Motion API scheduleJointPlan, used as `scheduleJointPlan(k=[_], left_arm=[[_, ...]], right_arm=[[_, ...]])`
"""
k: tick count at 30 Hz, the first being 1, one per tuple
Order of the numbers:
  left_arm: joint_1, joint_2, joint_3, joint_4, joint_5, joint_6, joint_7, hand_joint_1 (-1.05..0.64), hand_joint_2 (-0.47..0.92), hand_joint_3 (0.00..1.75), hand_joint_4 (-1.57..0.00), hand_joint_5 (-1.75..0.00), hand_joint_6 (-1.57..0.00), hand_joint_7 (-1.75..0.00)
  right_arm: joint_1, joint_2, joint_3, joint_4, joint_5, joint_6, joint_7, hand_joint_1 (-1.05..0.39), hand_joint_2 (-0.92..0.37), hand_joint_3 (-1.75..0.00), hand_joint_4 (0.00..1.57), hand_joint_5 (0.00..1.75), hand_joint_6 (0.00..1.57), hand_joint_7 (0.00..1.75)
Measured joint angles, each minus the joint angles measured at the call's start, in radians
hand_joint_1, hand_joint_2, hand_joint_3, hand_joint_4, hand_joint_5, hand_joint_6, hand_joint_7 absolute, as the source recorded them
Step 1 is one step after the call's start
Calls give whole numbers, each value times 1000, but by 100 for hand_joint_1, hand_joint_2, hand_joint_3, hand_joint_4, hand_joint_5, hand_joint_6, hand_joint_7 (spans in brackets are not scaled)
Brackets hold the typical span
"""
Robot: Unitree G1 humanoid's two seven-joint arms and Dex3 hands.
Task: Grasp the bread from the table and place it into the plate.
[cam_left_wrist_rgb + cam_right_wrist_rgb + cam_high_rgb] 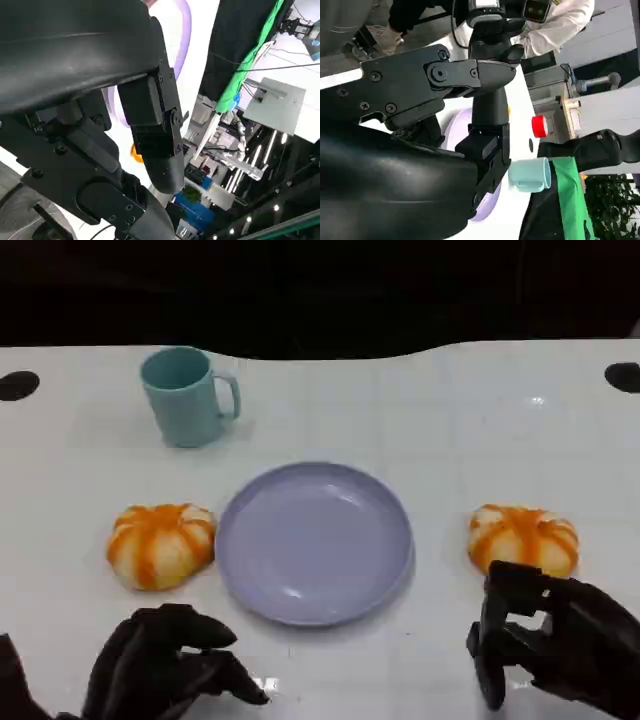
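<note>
Head view | right hand (555, 640) fingers nearly closed, empty, near bread (524, 539) | left hand (165, 662) fingers apart, empty

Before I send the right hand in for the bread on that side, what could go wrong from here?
1. The right hand sits low, just in front of the right bread; a flat approach may push the bun away instead of gripping it.
2. The plate lies close beside it, so a low carry could nudge its rim.
3. The left bread nearly touches the plate; a shifted plate could bump it.
</note>
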Motion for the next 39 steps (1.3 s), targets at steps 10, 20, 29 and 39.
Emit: scheduleJointPlan(k=[10,20,29,39], left_arm=[[0,0,0,0,-1,1,0,-96,63,0,-157,-42,-157,-15],[0,1,1,0,-5,7,-1,-95,63,0,-157,-41,-157,-14],[0,1,1,0,-12,7,-2,-96,64,1,-157,-41,-157,-14],[-2,1,1,1,-12,-2,-1,-96,64,0,-157,-42,-157,-14]], right_arm=[[-2,1,0,3,-2,-15,3,-49,-92,-34,73,175,59,158],[-7,1,0,12,-4,-29,18,-51,-92,-33,74,175,60,157],[-7,1,0,12,-6,-38,23,-53,-92,-32,73,175,60,156],[-30,13,-18,25,-23,-135,6,-50,-92,-22,57,159,54,119]])
